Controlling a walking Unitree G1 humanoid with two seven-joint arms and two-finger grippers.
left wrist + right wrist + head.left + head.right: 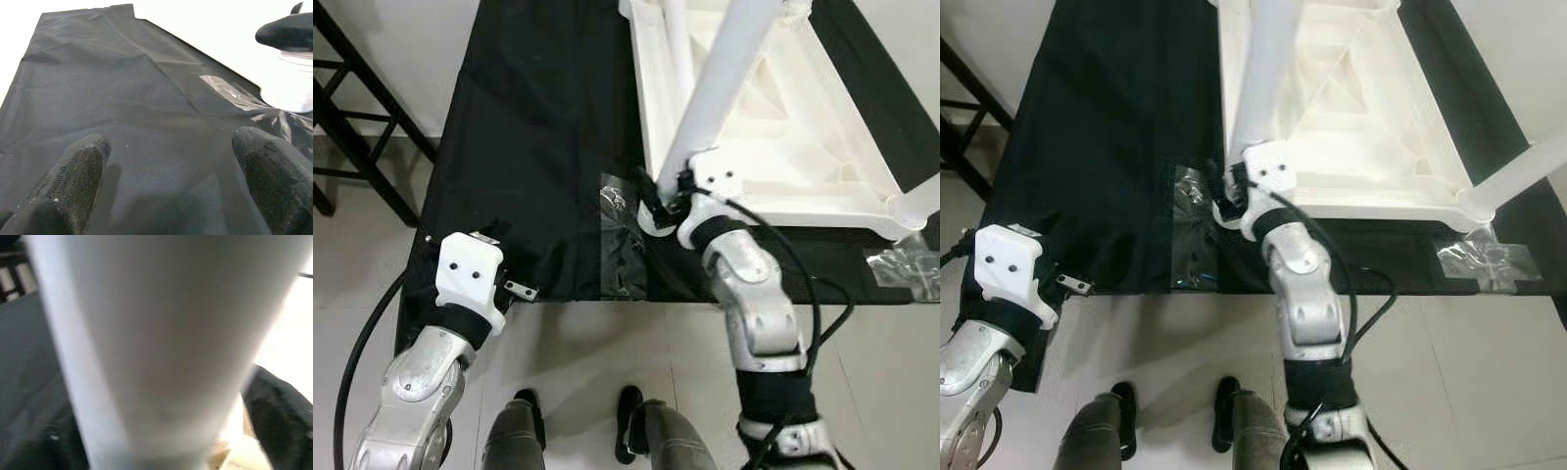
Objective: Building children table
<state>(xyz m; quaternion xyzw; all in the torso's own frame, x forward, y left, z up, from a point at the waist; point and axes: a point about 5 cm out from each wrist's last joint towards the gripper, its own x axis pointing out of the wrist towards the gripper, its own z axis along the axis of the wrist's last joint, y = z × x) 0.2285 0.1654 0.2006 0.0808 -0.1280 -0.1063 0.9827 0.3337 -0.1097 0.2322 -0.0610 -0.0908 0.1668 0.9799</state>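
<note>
Matt black cloth point(538, 147), smooth white plastic.
Glossy white table leg point(724, 78) and moulded tabletop point(803, 166) on the cloth; crinkled clear plastic bag point(622, 245) beside; textured black rubber fingers point(73, 181).

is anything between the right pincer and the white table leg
Nothing visible. The right pincer is already open around the white table leg near its base, at the corner of the upturned tabletop. The left pincer hovers open over the black cloth.
</note>
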